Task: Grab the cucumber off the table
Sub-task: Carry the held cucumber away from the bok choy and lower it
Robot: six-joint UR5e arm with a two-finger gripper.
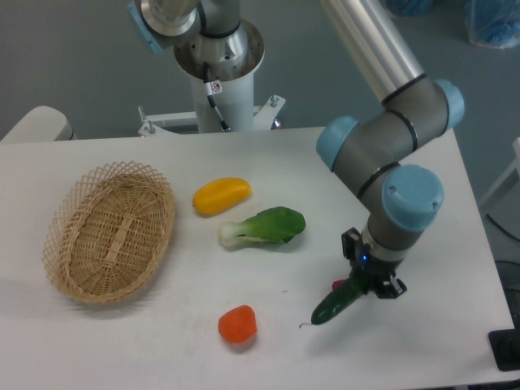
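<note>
Dark green and slim, the cucumber (336, 303) sat in the lower right part of the frame, slanting from upper right down to lower left, with a thin stem tip curling off its lower end toward the white table (244, 146). Its skin looked glossy; any finer texture was too small to make out. Its upper end was caught in the gripper (367, 284), whose black fingers were closed narrowly on it. Whether the lower end touched the tabletop or hung just above it could not be told, though a faint shadow lay close beneath it.

The arm reached in from the top of the frame as a long silver tube, bent through grey joints with light blue caps at right centre, and ended with the wrist pointing downward over the cucumber. A small blue light showed on the wrist just above the fingers.

Just behind the gripper, a small purple piece (337, 285) was mostly hidden, only its left tip showing. To the left along the lower edge lay an orange vegetable (237, 323), near the cucumber's stem end but apart from it. Higher, at centre, a bok choy (264, 226) rested with its white stalk pointing left, and a yellow pepper (221, 195) lay just above and left of it. A woven wicker basket (69, 268) occupied the left side. The robot's base column (218, 81) stood at upper centre behind the table.
</note>
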